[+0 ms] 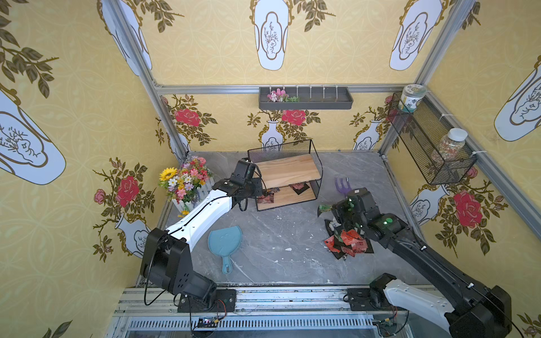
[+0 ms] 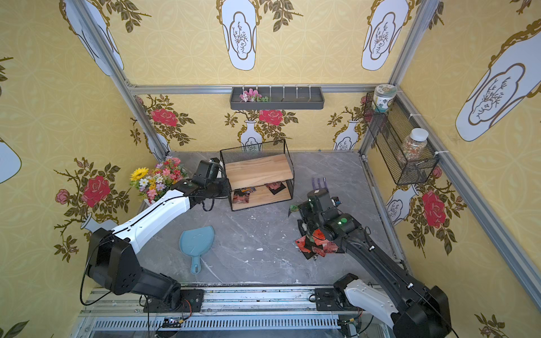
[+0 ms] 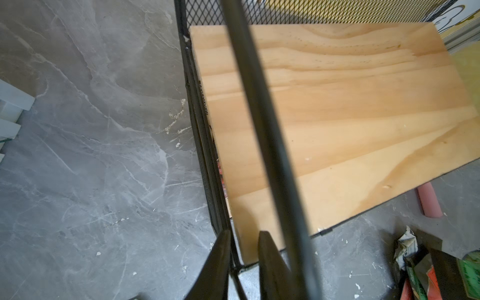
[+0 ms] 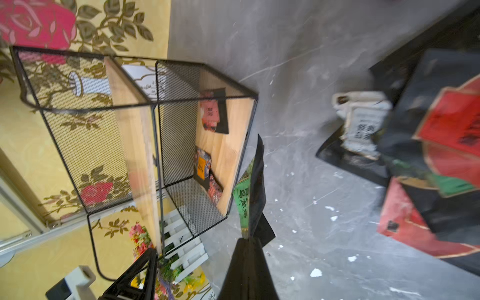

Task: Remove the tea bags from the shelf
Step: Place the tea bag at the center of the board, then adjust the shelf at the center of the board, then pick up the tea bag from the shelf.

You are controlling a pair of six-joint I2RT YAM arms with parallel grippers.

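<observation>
My right tool [image 4: 248, 238] is clamped on a green tea bag [image 4: 242, 197] over the worktop [image 1: 263, 234], beside a pile of tea bags [image 1: 349, 241]. My left tool [image 3: 244, 235] stands slightly parted astride the end wire of the shelf [image 1: 288, 171]. I cannot tell whether it grips. Other tea bags [image 1: 298, 187] lie on the lower board [image 1: 289, 196].

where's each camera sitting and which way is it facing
Top views: high at the front, looking down at the shelf; left arm and right arm show.
Left wrist: on the left arm, looking down past the left tool onto the shelf's top board.
Right wrist: on the right arm, looking along the right tool and its green tea bag toward the shelf.
Shared: all show the shelf and the pile of tea bags.
</observation>
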